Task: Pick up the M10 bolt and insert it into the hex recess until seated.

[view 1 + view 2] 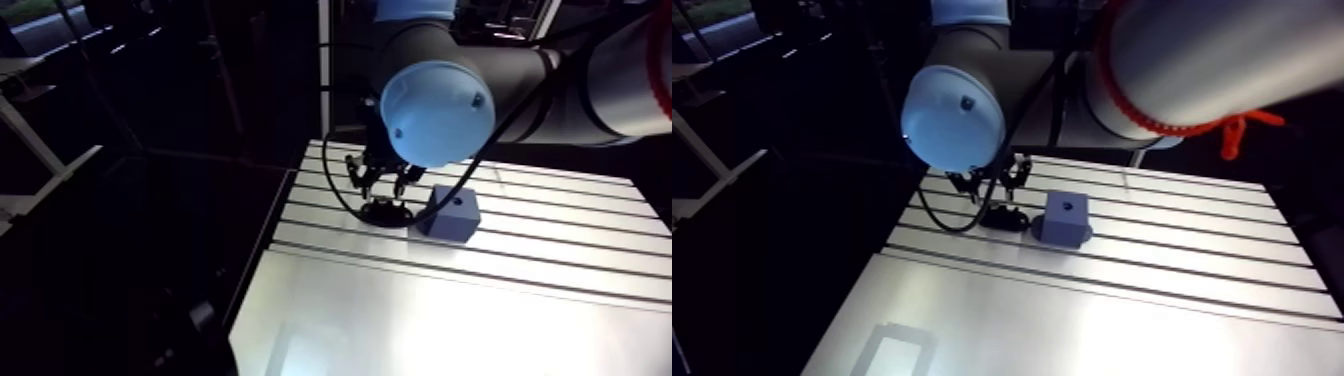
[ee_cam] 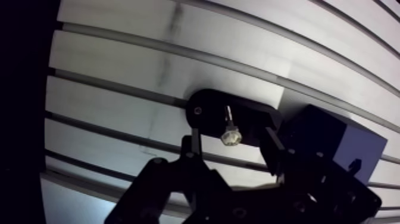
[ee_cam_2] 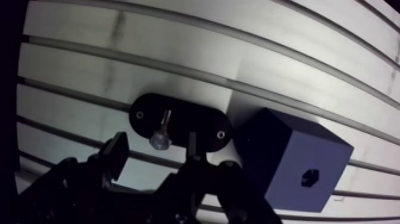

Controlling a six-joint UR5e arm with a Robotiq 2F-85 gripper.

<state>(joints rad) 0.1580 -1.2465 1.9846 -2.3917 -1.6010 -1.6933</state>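
The shiny bolt (image 2: pixel 230 132) is made out only in the wrist view, standing in a black oval plate (image 2: pixel 205 107) between the spread, empty fingers of the tool (image 2: pixel 230 140). Beside it, a matte blue-grey block (image 3: pixel 286 149) with a hex recess (image 3: pixel 309 176) is set on the slotted desk (image 2: pixel 119 65).

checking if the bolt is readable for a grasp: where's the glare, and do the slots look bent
Arm view: strong glare on the near part of the table. Wrist view: its slots look curved, the bolt shines against its black holder, the pincer is a dark silhouette.
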